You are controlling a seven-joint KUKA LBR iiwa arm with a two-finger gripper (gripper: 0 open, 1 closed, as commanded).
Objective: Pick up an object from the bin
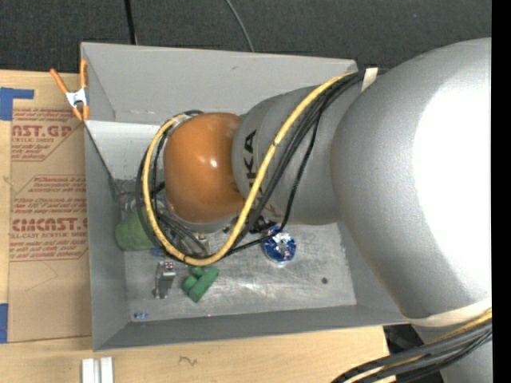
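- Bin [102, 238] of grey metal, silver robot arm [415, 174] reaching in; its orange dome-shaped wrist cover [200, 174] serves as landmark.
- Gripper [177, 244] tucked under the cover's lower edge, mostly hidden (apart or together: cannot tell, nor whether anything is held).
- Dull green rounded lump [130, 233] just left of the cover's lower edge, closest to the gripper.
- Small bright green plastic block [199, 283] below the cover; small silvery metal piece [165, 279] below and slightly left.
- Blue-and-white round thing [279, 247] below-right of the cover.

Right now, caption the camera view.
KUKA arm low in the grey bin, orange wrist cover near a green block and blue-white trinket.
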